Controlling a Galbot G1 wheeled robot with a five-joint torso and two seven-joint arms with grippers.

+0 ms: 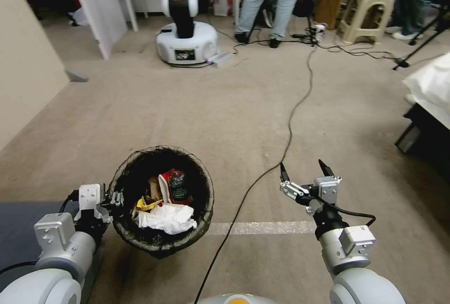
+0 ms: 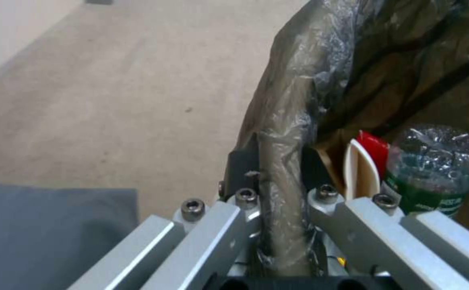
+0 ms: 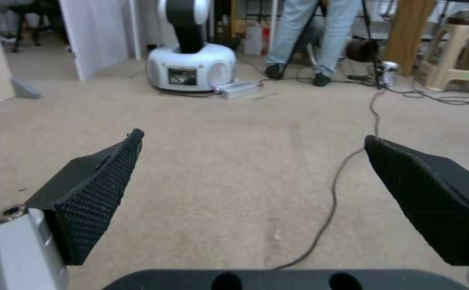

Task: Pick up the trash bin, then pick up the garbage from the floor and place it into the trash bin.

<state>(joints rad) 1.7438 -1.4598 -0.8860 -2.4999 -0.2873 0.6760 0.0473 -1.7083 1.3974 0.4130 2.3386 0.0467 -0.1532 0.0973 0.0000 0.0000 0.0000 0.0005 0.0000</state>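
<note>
dark translucent plastic lines the small round white trash bin (image 1: pixel 161 198), held near the robot on its left side. inside lie crumpled white paper (image 1: pixel 167 218), a red-and-white paper carton (image 1: pixel 165 186), a clear plastic bottle (image 2: pixel 433 169) and a yellow wrapper (image 1: pixel 146 204). the beige carpet (image 1: pixel 225 107) ahead looks free of litter, so the job seems nearly or fully done. the left gripper (image 2: pixel 277 165) is clenched on the bin's bag-covered rim. the right gripper (image 1: pixel 305 171) hangs spread wide over the floor, empty, beside a black cable (image 1: pixel 290 125).

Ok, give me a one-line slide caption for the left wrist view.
Left gripper clamped on the bag-lined rim of the trash bin, garbage already inside.
</note>
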